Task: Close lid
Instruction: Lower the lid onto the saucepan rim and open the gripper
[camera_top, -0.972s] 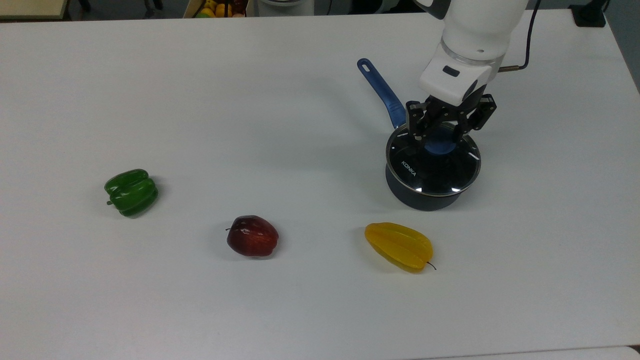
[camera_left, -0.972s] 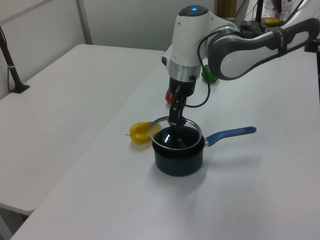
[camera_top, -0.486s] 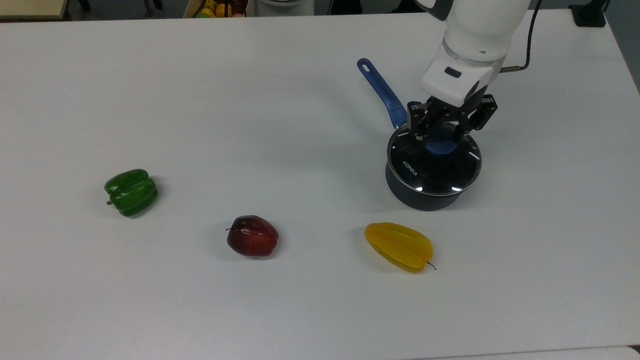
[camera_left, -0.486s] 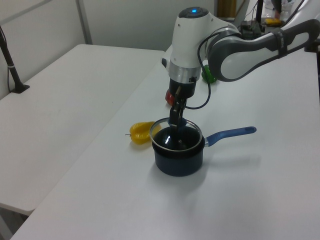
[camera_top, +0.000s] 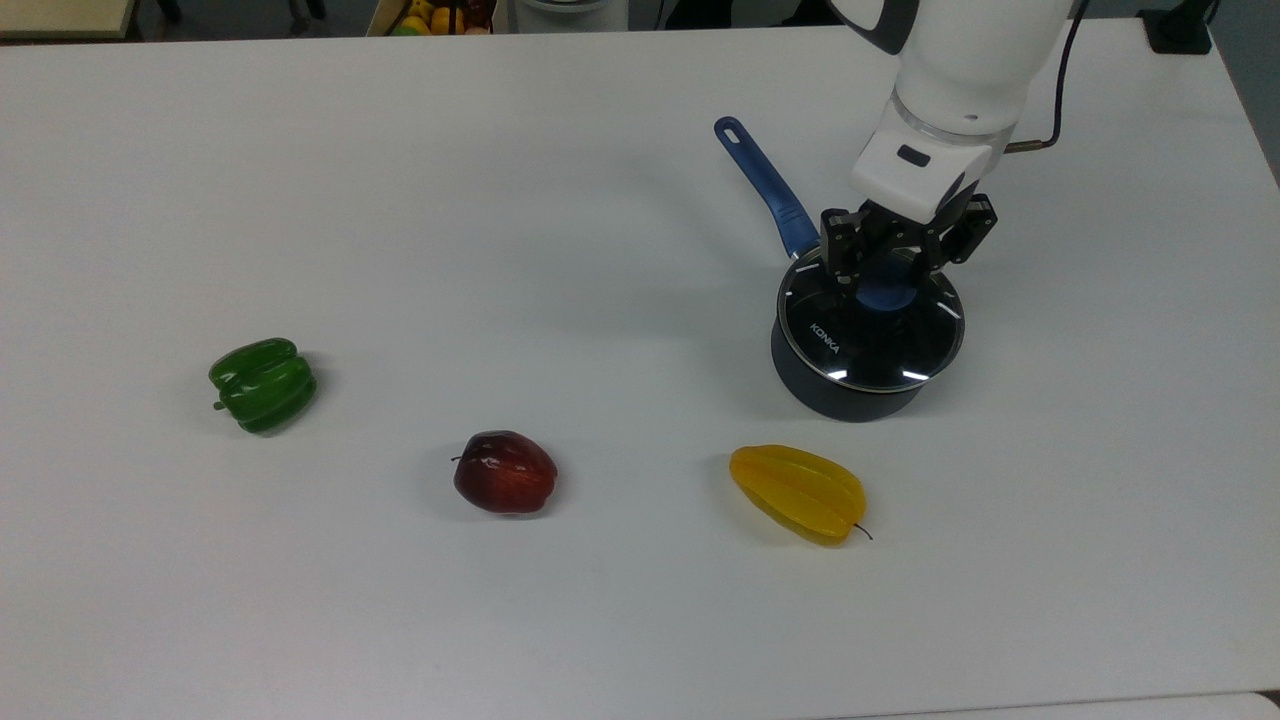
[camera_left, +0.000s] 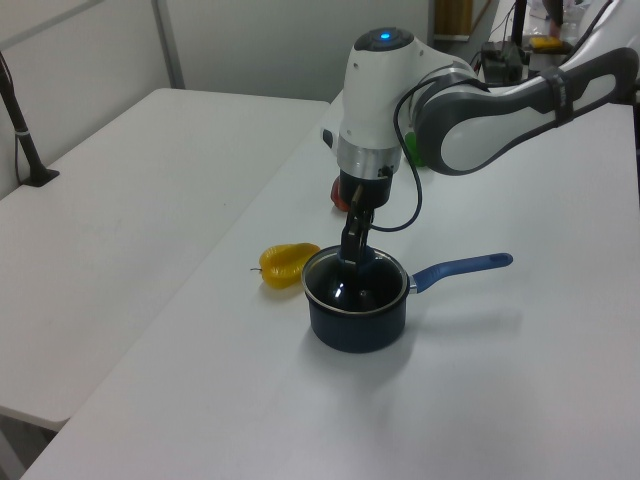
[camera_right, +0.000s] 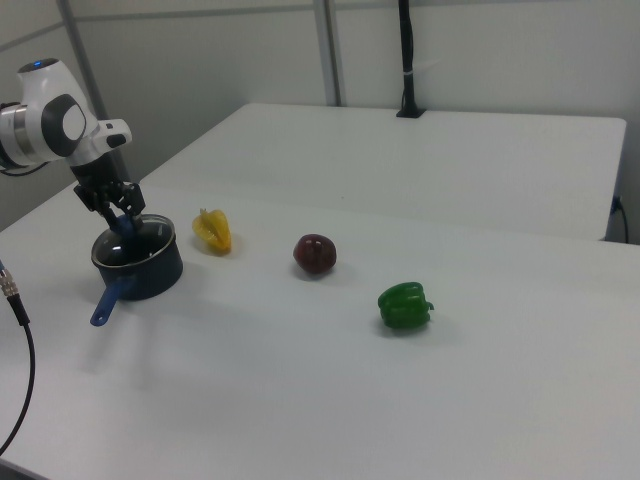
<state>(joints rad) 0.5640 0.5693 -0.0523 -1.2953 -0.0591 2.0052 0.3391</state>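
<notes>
In the top view, the lid (camera_top: 868, 335) is seen at the right of the frame, seated level on a dark saucepan (camera_top: 845, 395) whose blue handle (camera_top: 765, 185) runs toward the upper left. The "KONKA" print is read on the lid's left part. The gripper (camera_top: 887, 272) is placed above the lid's blue knob (camera_top: 886, 293), with its black fingers (camera_top: 838, 257) closed on the knob, so the gripper is seen as holding the lid. The white arm (camera_top: 955, 70) comes down from the upper right corner. Wide bare worktop (camera_top: 500, 200) lies to the pan's left and upper left; the worktop's right edge is near, at the frame's upper right. A yellow starfruit (camera_top: 798, 492) lies just below the pan, a red apple (camera_top: 505, 472) at lower centre and a green pepper (camera_top: 263, 384) at the left.

In the left view, the saucepan (camera_left: 356, 310) is found at centre with its lid (camera_left: 355, 282) flat on the rim and its handle (camera_left: 462, 268) pointing to the frame's right. The arm (camera_left: 480, 100) reaches in from the upper right, bends, and points the gripper (camera_left: 353, 246) straight down. The starfruit (camera_left: 283, 265) lies just left of the pan. Open worktop (camera_left: 250, 400) fills the lower frame.

In the right view, the saucepan (camera_right: 140, 265) sits at the left, near the worktop's left edge, with the gripper (camera_right: 115, 215) over it. The starfruit (camera_right: 212, 231), apple (camera_right: 315, 254) and pepper (camera_right: 404, 306) trail to the right.
</notes>
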